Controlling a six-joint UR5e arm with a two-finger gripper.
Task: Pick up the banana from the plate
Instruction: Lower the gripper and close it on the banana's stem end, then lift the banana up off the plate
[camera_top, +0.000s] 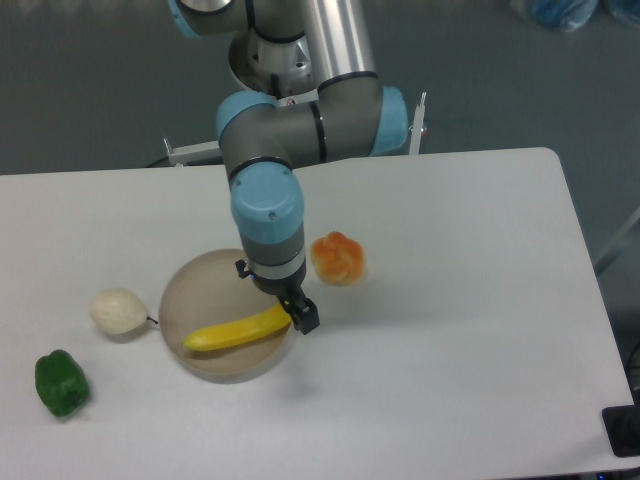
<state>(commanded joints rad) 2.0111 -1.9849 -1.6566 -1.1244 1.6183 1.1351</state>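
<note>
White table (450, 300) fills most of the view, set against a dark grey floor, and is seen from a fixed camera above and in front. Near the left-centre of the table a round beige plate (185, 290) is placed, and the banana (235, 331) is seen lying on it, its length running from lower left to upper right across the front half of the plate. The arm (270, 210) is reached down from the top of the view, and the gripper (300, 316) is set above the banana's right end, at the plate's right edge. Contact with the fruit is not yet made there, and the claw is spread above the banana. An orange lumpy item is placed just beside the plate to the right, a pale round item (118, 311) to the left, and a green pepper (62, 384) further left near the front. For the grasp to be done well, the fingers are best closed across the banana's narrow width rather than along it. A grip so near the tip is judged risky, as the long free end may swing or slip; a firm close and a slow, straight lift clear of the rim are advised.
</note>
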